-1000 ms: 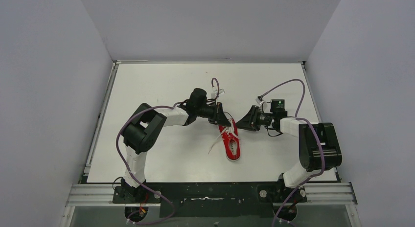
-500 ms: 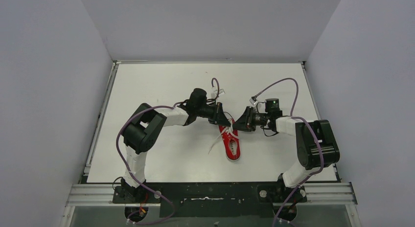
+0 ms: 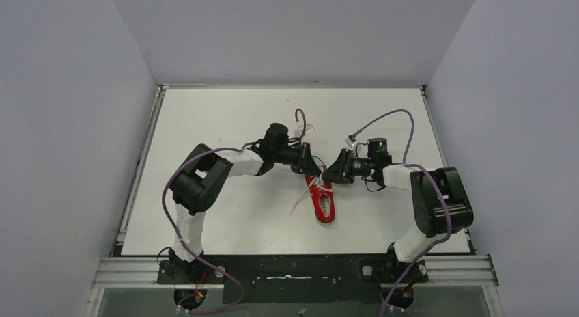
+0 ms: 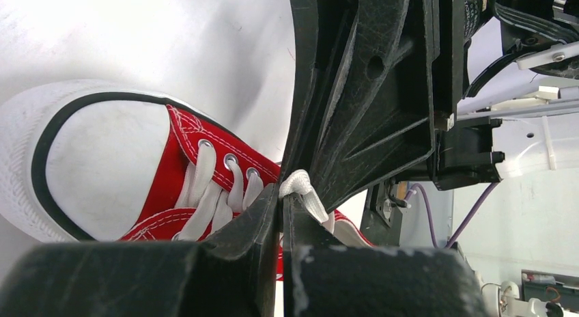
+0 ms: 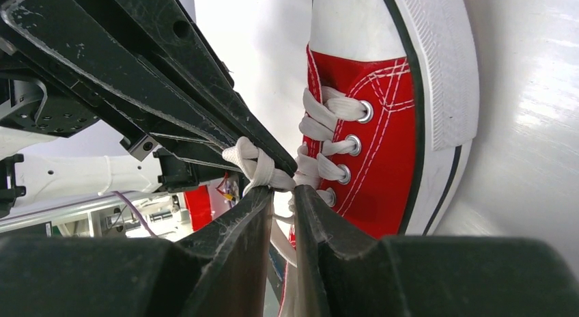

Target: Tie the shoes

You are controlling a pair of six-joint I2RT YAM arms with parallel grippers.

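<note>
A small red sneaker [image 3: 323, 202] with white laces lies mid-table, toe pointing away from the arm bases. My left gripper [image 3: 313, 169] is over the laced part, shut on a fold of white lace [image 4: 301, 186] that sticks out at its tips [image 4: 281, 197]. My right gripper [image 3: 328, 175] comes in from the right and meets the left one tip to tip. In the right wrist view its jaws [image 5: 280, 193] stand a narrow gap apart just below the bunched lace [image 5: 254, 165] at the left gripper's tips. The shoe's toe cap [image 5: 355, 20] and eyelets show beside it.
A loose lace end [image 3: 298, 205] trails on the white table [image 3: 225, 119] left of the shoe. Purple cables arc above both wrists. Grey walls stand on three sides, and a metal rail [image 3: 293, 269] runs along the near edge.
My right gripper has moved left toward the shoe until its tips meet the left gripper's. The left gripper and the shoe have stayed in place.
</note>
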